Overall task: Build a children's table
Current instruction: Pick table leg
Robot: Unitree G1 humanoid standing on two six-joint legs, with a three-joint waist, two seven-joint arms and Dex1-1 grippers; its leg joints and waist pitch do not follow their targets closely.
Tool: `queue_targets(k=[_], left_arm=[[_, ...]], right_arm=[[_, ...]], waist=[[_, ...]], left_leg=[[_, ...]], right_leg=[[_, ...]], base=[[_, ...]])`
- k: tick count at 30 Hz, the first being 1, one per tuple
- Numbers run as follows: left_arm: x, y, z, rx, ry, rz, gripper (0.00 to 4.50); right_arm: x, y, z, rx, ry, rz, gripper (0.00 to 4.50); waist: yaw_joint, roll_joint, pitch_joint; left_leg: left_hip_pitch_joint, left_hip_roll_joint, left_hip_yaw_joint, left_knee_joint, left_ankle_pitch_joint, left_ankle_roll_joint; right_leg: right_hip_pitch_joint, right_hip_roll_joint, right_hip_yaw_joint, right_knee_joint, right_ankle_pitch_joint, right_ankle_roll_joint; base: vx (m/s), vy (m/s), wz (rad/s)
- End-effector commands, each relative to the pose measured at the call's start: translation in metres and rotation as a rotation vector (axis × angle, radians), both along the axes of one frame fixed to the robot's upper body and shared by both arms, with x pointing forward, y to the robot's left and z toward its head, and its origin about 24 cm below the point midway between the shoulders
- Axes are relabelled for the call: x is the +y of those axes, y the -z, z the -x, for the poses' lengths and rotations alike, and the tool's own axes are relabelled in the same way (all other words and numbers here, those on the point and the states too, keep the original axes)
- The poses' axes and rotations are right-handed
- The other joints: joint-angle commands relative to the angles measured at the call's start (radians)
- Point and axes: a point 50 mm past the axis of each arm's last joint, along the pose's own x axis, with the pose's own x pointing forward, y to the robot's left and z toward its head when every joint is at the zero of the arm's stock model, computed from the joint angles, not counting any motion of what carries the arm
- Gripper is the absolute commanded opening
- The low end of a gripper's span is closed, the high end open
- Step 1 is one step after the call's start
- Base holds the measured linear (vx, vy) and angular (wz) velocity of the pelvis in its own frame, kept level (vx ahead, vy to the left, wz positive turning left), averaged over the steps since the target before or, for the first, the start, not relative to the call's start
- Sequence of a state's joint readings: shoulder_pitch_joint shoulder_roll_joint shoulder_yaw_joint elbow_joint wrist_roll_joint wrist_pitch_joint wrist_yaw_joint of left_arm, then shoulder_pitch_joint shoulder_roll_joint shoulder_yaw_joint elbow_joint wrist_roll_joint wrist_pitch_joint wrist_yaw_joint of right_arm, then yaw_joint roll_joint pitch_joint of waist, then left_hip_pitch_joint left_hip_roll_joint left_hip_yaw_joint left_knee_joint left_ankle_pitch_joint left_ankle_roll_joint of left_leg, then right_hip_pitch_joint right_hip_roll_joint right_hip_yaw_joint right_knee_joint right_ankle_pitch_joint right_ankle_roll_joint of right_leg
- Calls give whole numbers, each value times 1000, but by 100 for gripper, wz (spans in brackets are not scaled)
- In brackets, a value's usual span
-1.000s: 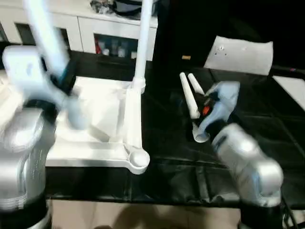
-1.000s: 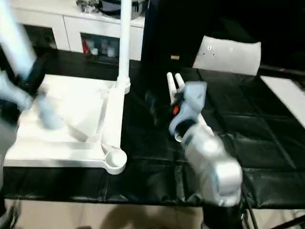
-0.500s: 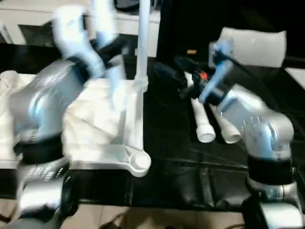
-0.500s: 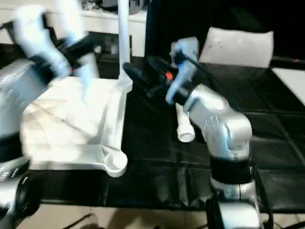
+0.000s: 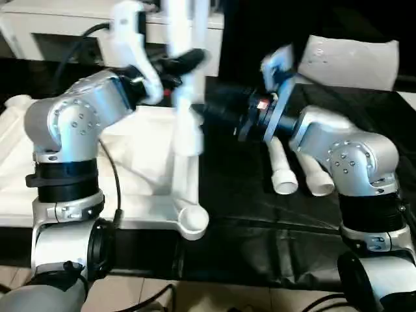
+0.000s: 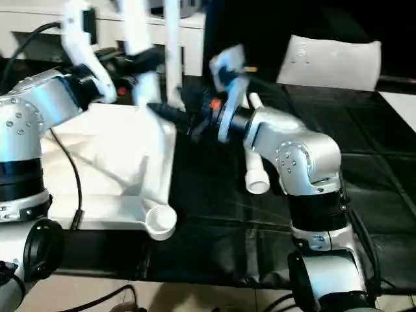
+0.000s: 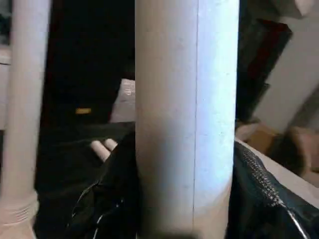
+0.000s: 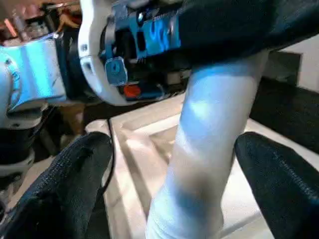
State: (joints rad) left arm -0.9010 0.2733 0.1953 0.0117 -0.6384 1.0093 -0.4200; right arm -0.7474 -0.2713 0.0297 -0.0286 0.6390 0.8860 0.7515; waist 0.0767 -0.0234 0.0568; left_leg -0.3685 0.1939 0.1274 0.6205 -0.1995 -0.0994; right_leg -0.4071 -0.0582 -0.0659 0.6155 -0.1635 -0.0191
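1. My left gripper (image 5: 185, 62) is clamped around a white table leg (image 5: 184, 97), holding it upright over the upturned table top (image 5: 140, 162); in the left wrist view that leg (image 7: 185, 114) stands tall between my two black fingers (image 7: 112, 194), gripped on both sides
2. My right gripper (image 6: 172, 114) reaches across toward the same leg, lower down than my left; in the right wrist view the leg (image 8: 204, 149) runs between my black fingers (image 8: 75, 184), with a gap on each side, so those jaws are spread and not pinching
3. The table top lies upside down on the black work surface (image 5: 260, 227), ribbed side up, and I'll take it as my landmark
4. A second leg (image 6: 172, 45) stands upright at the top's far corner, on my right gripper's side, just behind the one I hold
5. The near corner socket (image 5: 192, 221) on that same edge is a bare round cup
6. Two more legs (image 5: 283, 169) lie flat on the black surface beside the top, on my right side, wide ends toward me, close together
7. Beyond them, farther from the top, sits a white cushion-like bag (image 5: 354, 58)
8. Behind the top runs a white cabinet (image 5: 58, 29) with dark openings
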Motion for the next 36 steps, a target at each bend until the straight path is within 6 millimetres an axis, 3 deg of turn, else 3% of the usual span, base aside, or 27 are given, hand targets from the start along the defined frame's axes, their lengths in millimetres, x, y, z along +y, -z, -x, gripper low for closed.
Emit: queue_targets(k=[1, 8, 14, 15, 29, 36], left_arm=[[-9, -5, 8, -53, 103, 2, 186], [-15, -9, 19, -160, 285, 1, 186], [-20, -17, 29, -250, 431, 30, 186], [-21, -17, 30, -261, 453, 29, 186], [-25, -16, 39, -291, 602, 4, 186], [-26, -15, 39, -301, 632, -22, 186]], right_arm=[[3, -4, 5, -6, -55, -4, 437], [2, -4, 9, 8, -161, 1, 437], [-1, -4, 11, 16, -211, 6, 437], [-2, -3, 11, 21, -213, 4, 422], [-4, -4, 14, 37, -300, -20, 307], [-4, -7, 18, 31, -359, -28, 257]], waist=[[2, 12, -72], [10, 16, -71], [11, 13, -70], [11, 9, -71], [10, 15, -70], [10, 10, -69]], left_leg=[[4, 15, 15, -74, -119, -25], [5, 18, 14, -78, -135, -30], [4, 18, 15, -79, -139, -27], [4, 18, 15, -79, -137, -26], [5, 20, 16, -79, -137, -32], [4, 20, 18, -79, -139, -30]], right_leg=[[69, -63, 41, -62, -181, -188], [65, -65, 41, -63, -203, -181], [65, -66, 42, -67, -231, -174], [65, -66, 41, -66, -230, -174], [63, -64, 42, -64, -229, -176], [64, -65, 42, -66, -249, -173]], base=[[0, 0, 0], [0, 0, 0], [0, 0, 0], [0, 0, 0], [0, 0, 0], [0, 0, 0]])
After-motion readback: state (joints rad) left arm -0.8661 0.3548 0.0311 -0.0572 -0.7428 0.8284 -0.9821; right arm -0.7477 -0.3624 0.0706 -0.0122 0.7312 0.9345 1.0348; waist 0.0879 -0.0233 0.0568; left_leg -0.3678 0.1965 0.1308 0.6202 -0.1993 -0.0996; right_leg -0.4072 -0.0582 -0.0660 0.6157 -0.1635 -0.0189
